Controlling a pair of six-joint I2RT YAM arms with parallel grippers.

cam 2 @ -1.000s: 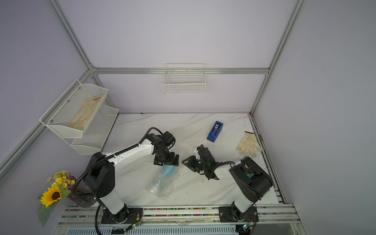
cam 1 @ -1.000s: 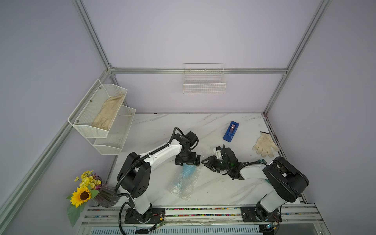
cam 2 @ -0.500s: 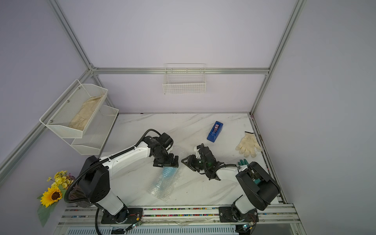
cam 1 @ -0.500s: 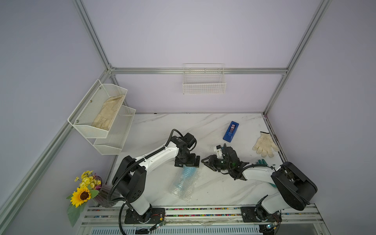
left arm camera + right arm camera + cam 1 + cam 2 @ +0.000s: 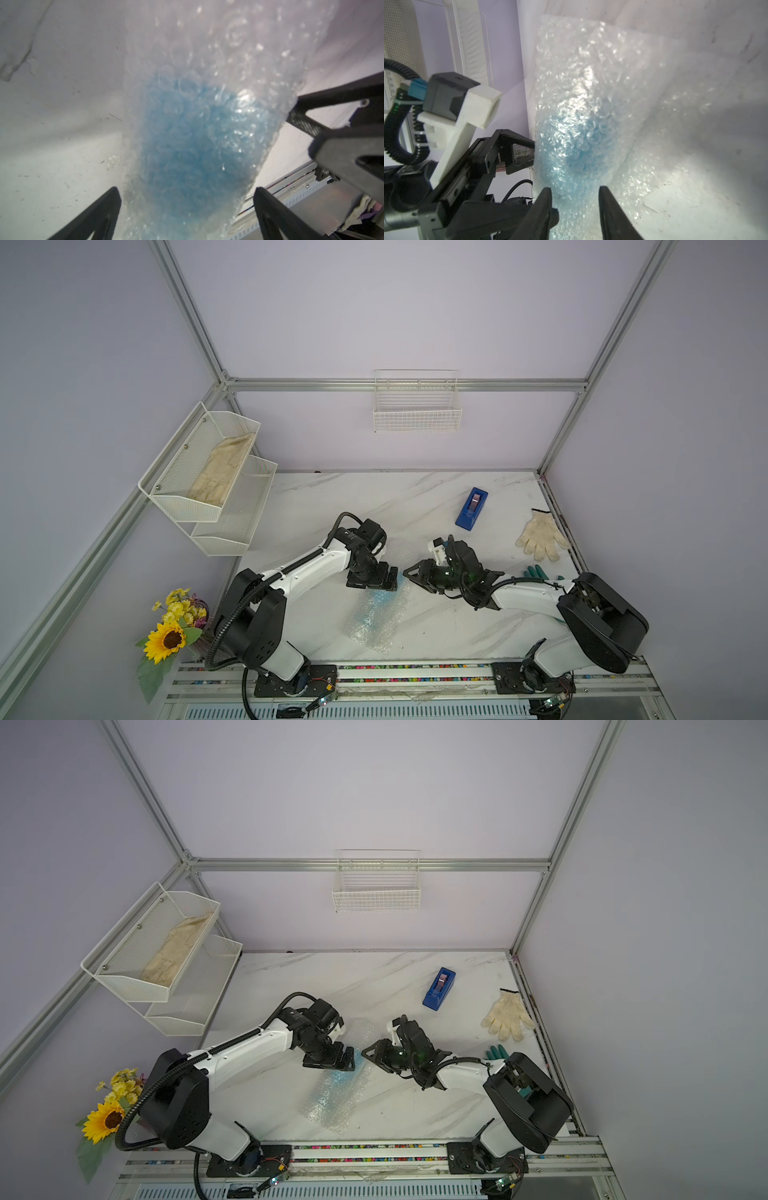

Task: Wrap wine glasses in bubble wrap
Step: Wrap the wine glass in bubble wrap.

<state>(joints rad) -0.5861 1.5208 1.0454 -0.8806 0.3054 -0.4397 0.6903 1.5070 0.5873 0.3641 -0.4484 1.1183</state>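
The goblet (image 5: 376, 603) lies covered by the bubble wrap (image 5: 374, 628) at the lower middle of the bench (image 5: 365, 502), only a blue blur through the bubbles. The left gripper (image 5: 185, 193) is spread wide, astride the bundle. The right gripper (image 5: 574, 192) hovers part open near the wrap's edge, holding nothing. Both crowd over the bundle's upper end. At upper right, well apart, lie a tape dispenser (image 5: 471, 509), a cream glove (image 5: 540, 534) and a teal glove (image 5: 534, 571) — half hidden by the right arm.

Noted blue tape dispenser (image 5: 471, 510) on marble table (image 5: 374, 497), rear right. Found cream glove (image 5: 540, 535) near right edge, teal glove (image 5: 534, 571) partly hidden nearer front. Recorded second cream glove (image 5: 220, 472) in upper tier of wall rack (image 5: 178, 506), wire basket (image 5: 417, 418) on back wall, sunflowers (image 5: 168, 639) front-left.
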